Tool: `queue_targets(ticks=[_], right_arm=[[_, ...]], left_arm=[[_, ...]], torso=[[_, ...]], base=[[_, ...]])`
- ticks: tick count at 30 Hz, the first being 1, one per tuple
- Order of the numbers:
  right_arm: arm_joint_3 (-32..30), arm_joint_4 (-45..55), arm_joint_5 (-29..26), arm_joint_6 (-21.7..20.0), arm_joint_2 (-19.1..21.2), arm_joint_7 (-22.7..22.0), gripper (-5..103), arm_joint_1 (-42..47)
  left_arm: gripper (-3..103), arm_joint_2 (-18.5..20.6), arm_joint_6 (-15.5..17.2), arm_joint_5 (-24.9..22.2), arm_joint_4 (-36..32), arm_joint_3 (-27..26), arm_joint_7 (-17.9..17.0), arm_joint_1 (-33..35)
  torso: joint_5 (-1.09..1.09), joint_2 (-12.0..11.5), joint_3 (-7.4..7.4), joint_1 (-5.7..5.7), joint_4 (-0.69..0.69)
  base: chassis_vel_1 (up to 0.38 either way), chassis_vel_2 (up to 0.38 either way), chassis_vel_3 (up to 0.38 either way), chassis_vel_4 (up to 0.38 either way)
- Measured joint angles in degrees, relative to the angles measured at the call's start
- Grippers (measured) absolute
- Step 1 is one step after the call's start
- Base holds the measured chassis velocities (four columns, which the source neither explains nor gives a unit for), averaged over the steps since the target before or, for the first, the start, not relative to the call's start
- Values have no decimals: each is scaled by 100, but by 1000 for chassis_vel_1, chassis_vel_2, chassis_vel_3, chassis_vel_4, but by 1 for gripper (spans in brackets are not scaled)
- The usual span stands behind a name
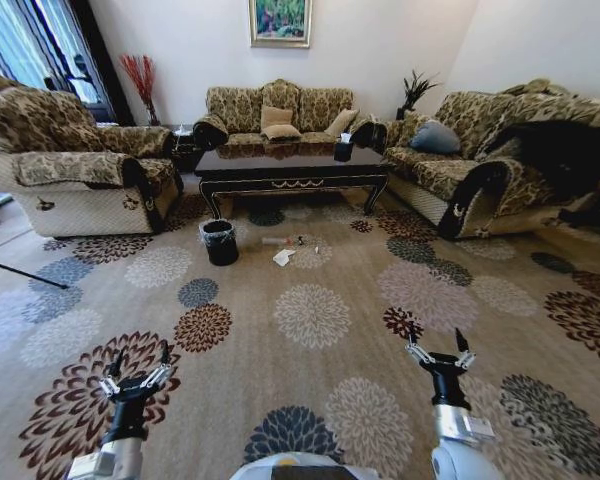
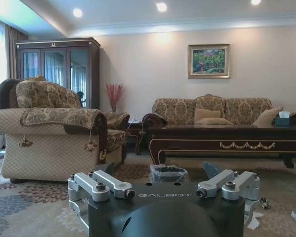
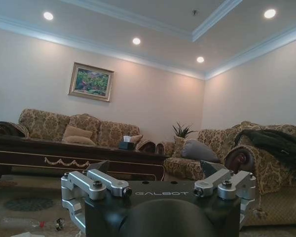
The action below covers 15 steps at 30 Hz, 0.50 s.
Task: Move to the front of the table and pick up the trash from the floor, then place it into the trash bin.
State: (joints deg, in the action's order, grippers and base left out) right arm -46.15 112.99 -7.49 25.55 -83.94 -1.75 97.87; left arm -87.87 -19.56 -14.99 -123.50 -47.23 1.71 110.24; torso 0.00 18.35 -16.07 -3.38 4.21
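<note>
Your left gripper (image 1: 135,377) and right gripper (image 1: 438,352) both hang low in front of you over the carpet (image 1: 310,330), fingers spread apart and holding nothing, which suits a robot that has ground to cover before it has anything to grasp. Held forward and level like this, each wrist looks straight across the room, so you get a floor-height look at what lies ahead. From the left wrist you see that gripper (image 2: 164,186) with its fingers parted, and just past it the bin (image 2: 168,173) standing on the carpet in front of the worktop (image 2: 227,140). From the right wrist, the other gripper (image 3: 160,185) is parted too, with the tube (image 3: 32,224) lying on the floor beyond it. Looking out from the head, the bin (image 1: 219,241) sits by the worktop's (image 1: 292,166) left front leg, liner open at the top, so it is ready to take a drop from above. The trash is scattered on the floor just to its right: the tube (image 1: 278,240), the crumpled paper (image 1: 284,257) and tiny scraps (image 1: 308,241) beside them, all near the worktop's front edge and close to the bin. Everything you need is well apart from both grippers, so I judge you are in the approach, with no pickup begun. A tissue box (image 1: 343,150) rests on the worktop; leave it out of your reckoning.
</note>
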Motion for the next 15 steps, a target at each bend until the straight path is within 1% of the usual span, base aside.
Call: queue_targets(ticks=[8,10,13,15], right_arm=[[62,-117,-19,-46,90,-22,100,-137],[69,-121,-20,-49,97,-23,100,-149],[94,-139,-38,-98,137,-37,100,-227],[101,-149,-47,-117,148,-43,100,-257]], left_arm=[[100,-47,-10,18,145,16,13,-74],[100,-54,-10,21,152,16,13,-83],[100,-85,1,66,181,20,13,-124],[100,-89,9,77,193,21,13,-136]], torso=[[0,-206,137,68,0],[0,-222,147,74,0],[0,-320,209,110,0],[0,-344,226,117,0]], base=[[0,0,0,0],[0,0,0,0],[0,0,0,0],[0,0,0,0]])
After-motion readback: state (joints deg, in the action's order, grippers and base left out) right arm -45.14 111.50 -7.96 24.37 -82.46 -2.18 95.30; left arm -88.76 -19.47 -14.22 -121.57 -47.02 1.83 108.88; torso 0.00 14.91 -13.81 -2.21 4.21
